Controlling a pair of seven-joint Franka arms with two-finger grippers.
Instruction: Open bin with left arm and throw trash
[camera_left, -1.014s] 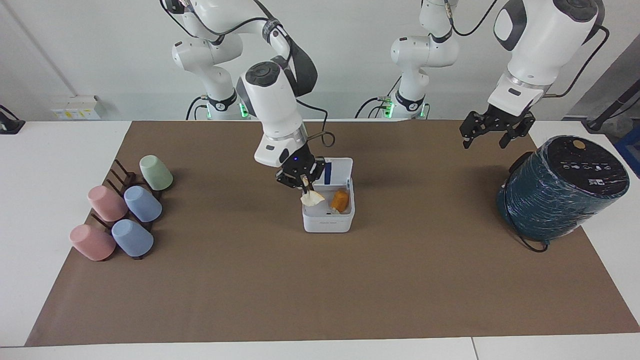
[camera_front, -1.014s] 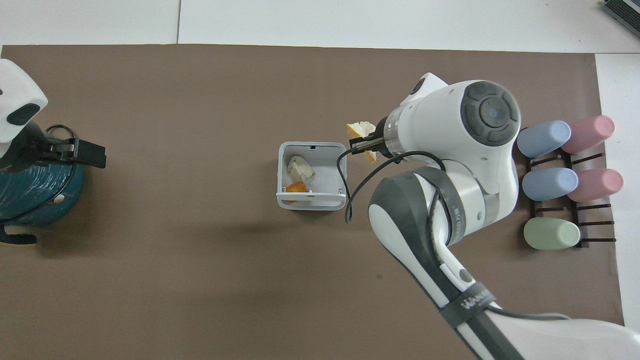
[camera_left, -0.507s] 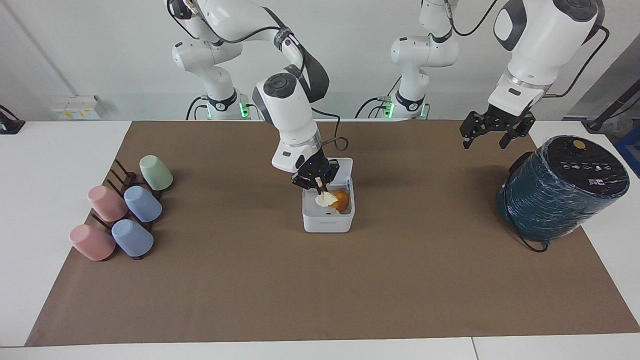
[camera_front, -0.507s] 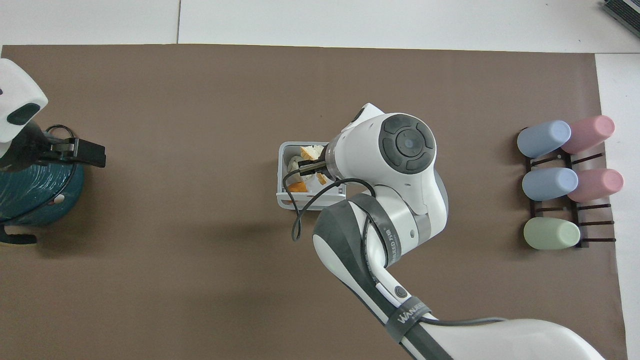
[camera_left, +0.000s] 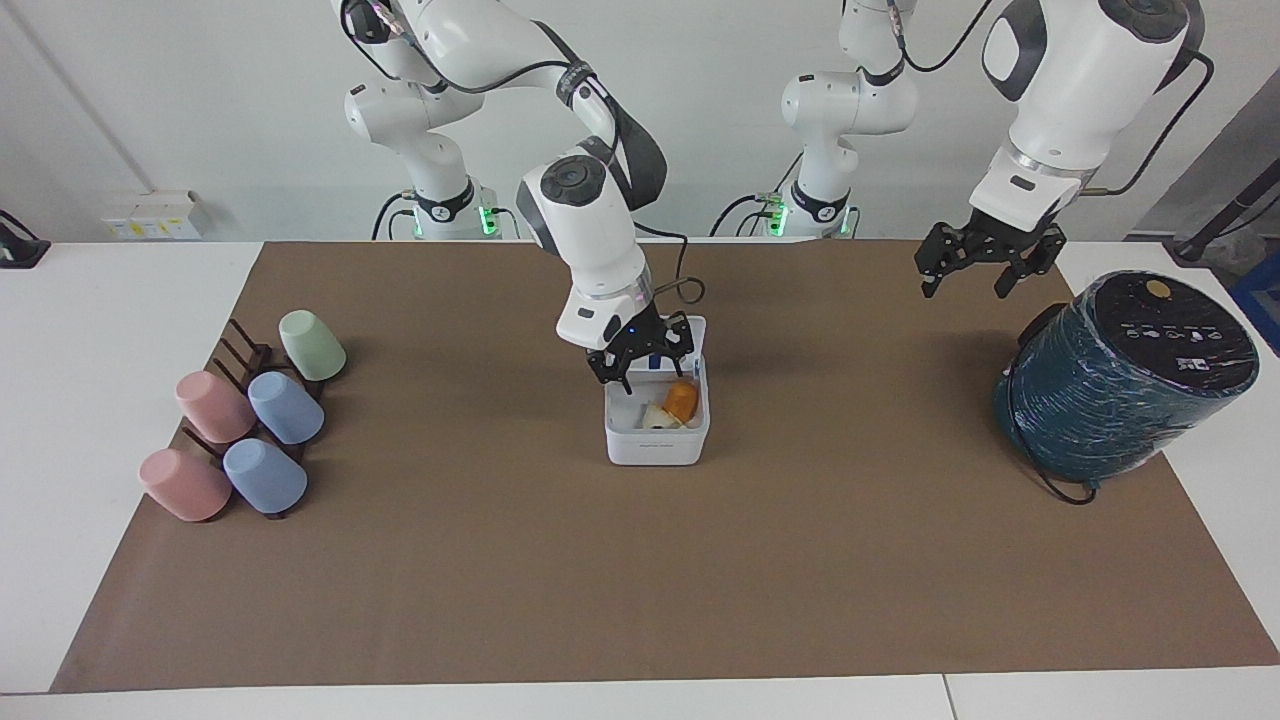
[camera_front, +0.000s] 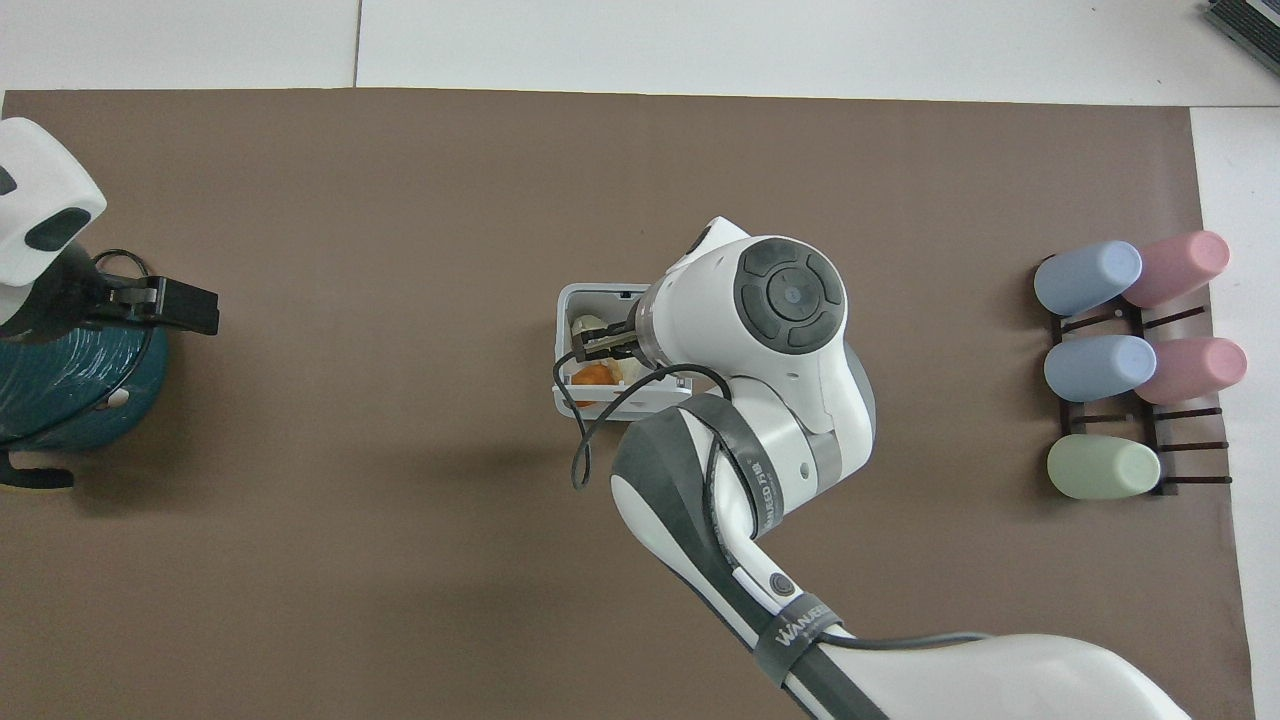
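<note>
- Bin (camera_left: 656, 440) (camera_front: 575, 296), small, white and square, stands on the brown mat (camera_left: 640, 560) (camera_front: 400, 200) of the table (camera_left: 110, 300) (camera_front: 700, 40) with its lid (camera_left: 686, 338) swung up on the side toward the robots; it sits directly beneath the right claw.
- Teal cylinder (camera_left: 1120, 385) (camera_front: 70, 390) with a black top stands just below and beside the left claw, toward that arm's end of the table.
- Pastel cups (camera_left: 250, 425) (camera_front: 1130, 355) lie on a dark rack, well apart from both claws.
- Right claw (camera_left: 640, 362) (camera_front: 592, 343) hangs over the bin's mouth, fingers spread and empty.
- Left claw (camera_left: 985, 262) (camera_front: 170, 305) waits in the air, fingers spread, gripping nothing.
- Trash lies inside the bin under the right claw: an orange lump (camera_left: 682, 401) (camera_front: 592, 375) beside cream and white scraps (camera_left: 655, 415) (camera_front: 585, 325).
</note>
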